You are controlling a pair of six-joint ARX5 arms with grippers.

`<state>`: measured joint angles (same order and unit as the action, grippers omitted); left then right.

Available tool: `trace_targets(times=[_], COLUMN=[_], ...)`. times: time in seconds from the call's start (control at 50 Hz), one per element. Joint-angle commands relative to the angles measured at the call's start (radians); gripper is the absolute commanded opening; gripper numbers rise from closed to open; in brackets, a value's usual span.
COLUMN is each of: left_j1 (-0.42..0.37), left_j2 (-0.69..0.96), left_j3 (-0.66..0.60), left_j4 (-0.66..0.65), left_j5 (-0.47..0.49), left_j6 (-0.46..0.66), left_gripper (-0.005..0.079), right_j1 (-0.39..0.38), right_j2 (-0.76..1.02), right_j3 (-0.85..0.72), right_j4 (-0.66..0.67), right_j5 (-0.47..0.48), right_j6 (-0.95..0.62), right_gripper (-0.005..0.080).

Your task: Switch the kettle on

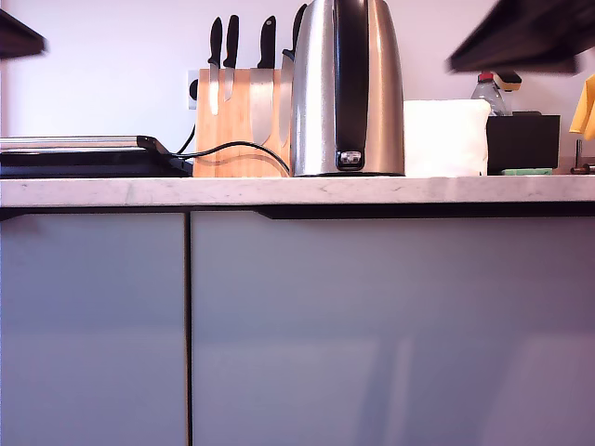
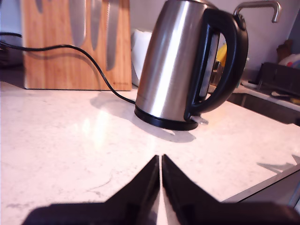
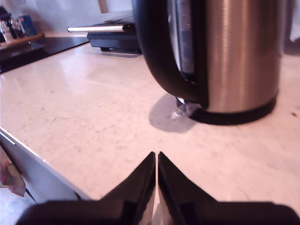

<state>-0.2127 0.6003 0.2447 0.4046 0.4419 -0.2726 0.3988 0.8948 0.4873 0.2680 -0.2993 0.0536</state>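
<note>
Kettle (image 1: 346, 88): upright on tabletop (image 1: 139, 190), just in front of knife block (image 1: 237, 121); cord (image 1: 232, 147) trails from its base.
Switch (image 1: 350, 159): at kettle's foot, untouched; whether on or off cannot be told.
My first hand (image 2: 161, 161): tips together, empty, short of kettle.
My second hand (image 3: 156, 157): tips together, empty, near switch.
Progress: approach only; press judged still to do.

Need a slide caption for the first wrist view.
My first gripper, shut, faces the kettle on the counter, knife block behind.
</note>
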Motion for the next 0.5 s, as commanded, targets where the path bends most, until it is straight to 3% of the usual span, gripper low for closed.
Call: trace_targets(times=[0.0, 0.24, 0.48], left_j1=[-0.021, -0.087, -0.120], left_j2=[0.042, 0.170, 0.223], left_j3=[0.006, 0.006, 0.006], left_j4=[0.043, 0.147, 0.209], left_j5=[-0.014, -0.034, -0.048], left_j6=[0.028, 0.039, 0.039], left_gripper=[-0.0019, -0.0019, -0.0019], right_j1=[0.017, 0.040, 0.040], right_j2=[0.047, 0.224, 0.391], right_j3=[0.020, 0.062, 0.168], right_j4=[0.071, 0.211, 0.244], right_j5=[0.013, 0.042, 0.045], right_j6=[-0.005, -0.035, -0.058], right_gripper=[-0.0011, -0.0011, -0.0011])
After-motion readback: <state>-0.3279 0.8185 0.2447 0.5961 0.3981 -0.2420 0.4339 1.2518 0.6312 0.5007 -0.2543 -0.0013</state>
